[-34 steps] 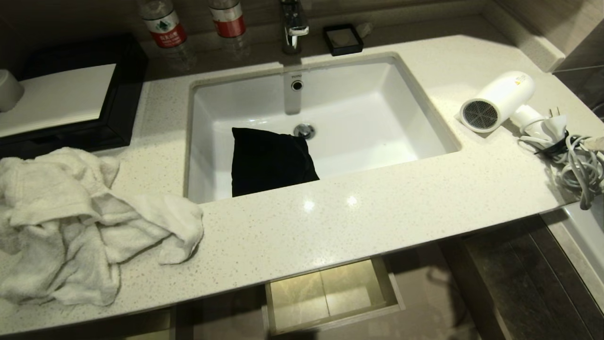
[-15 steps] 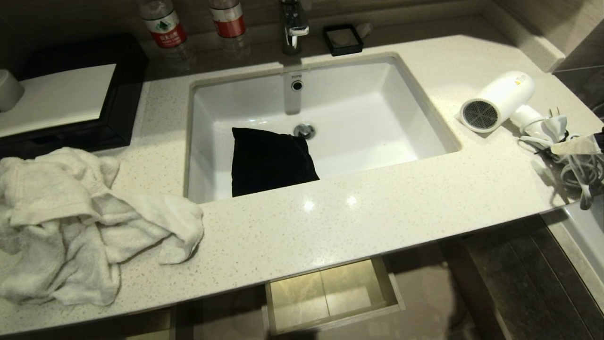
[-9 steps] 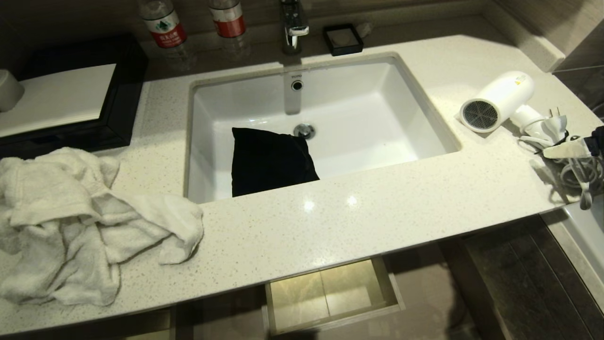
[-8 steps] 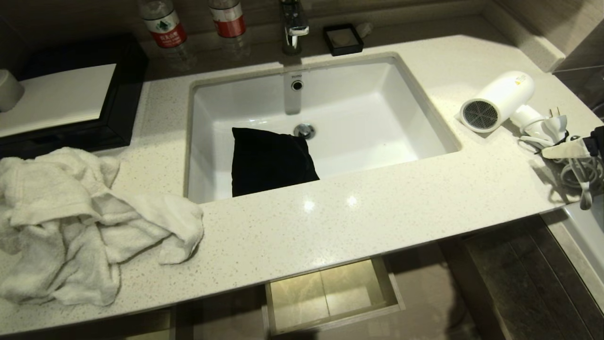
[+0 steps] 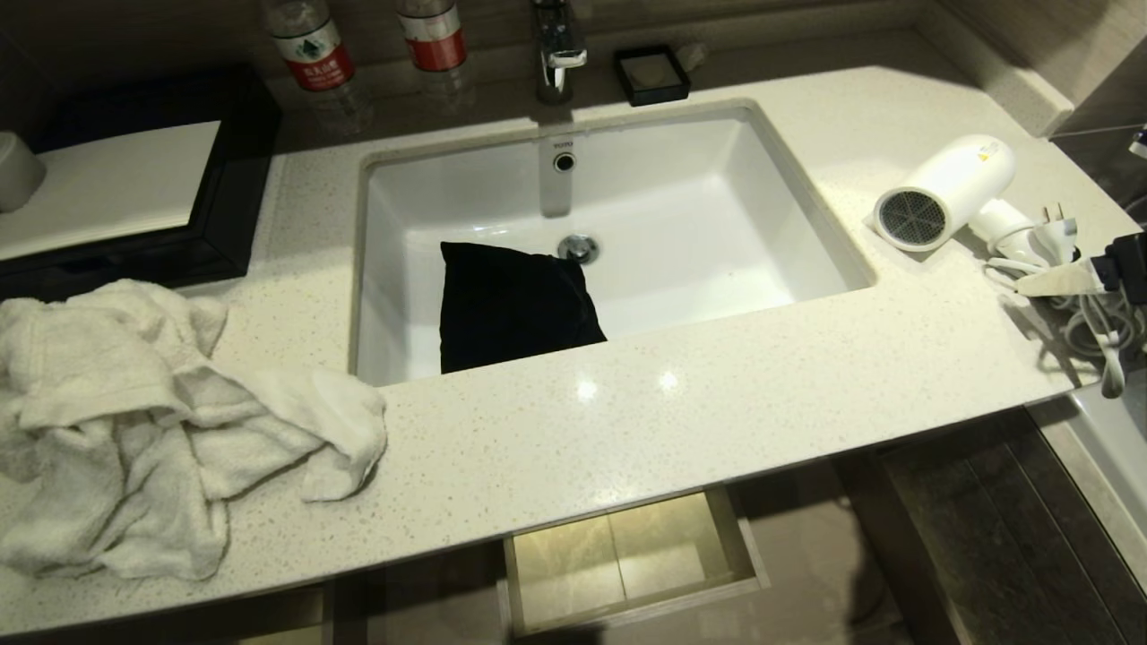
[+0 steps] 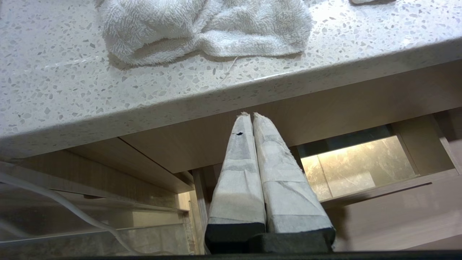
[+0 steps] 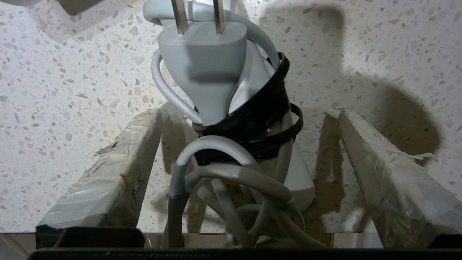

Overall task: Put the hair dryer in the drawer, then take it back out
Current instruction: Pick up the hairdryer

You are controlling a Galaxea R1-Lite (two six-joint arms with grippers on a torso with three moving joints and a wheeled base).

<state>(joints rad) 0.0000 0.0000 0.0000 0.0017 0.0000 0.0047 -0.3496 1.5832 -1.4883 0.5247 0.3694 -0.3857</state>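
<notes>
1. Speckled pale stone forms the surface (image 5: 681, 421), with a white sink (image 5: 717, 224) sunk into its middle.
2. At the surface's right end, the right gripper (image 7: 249, 159) stands spread wide, its two taped fingers (image 7: 108, 173) on either side of the bundled cord (image 7: 231, 187) and touching nothing that can be seen.
3. A black band (image 7: 260, 126) ties the cord and plug (image 7: 202, 61) against the handle between those fingers.
4. In the head view one finger of that gripper (image 5: 1062, 282) reaches in from the right edge, over the cord bundle.
5. The hair dryer (image 5: 950, 188) lies on its side on the surface just right of the sink, its grey grille facing the sink corner.
6. The drawer (image 5: 627, 560) stands pulled out below the front edge of the surface, with nothing in the part that shows.
7. The left gripper (image 6: 251, 115) is clenched, fingers pressed together, below the surface edge near the drawer (image 6: 361, 169).
8. A crumpled white towel (image 5: 152, 421) lies at the left end of the surface.
9. A black pouch (image 5: 511, 305) sits in the sink.
10. Two water bottles (image 5: 309, 54) and a tap (image 5: 556, 45) stand behind the sink.
</notes>
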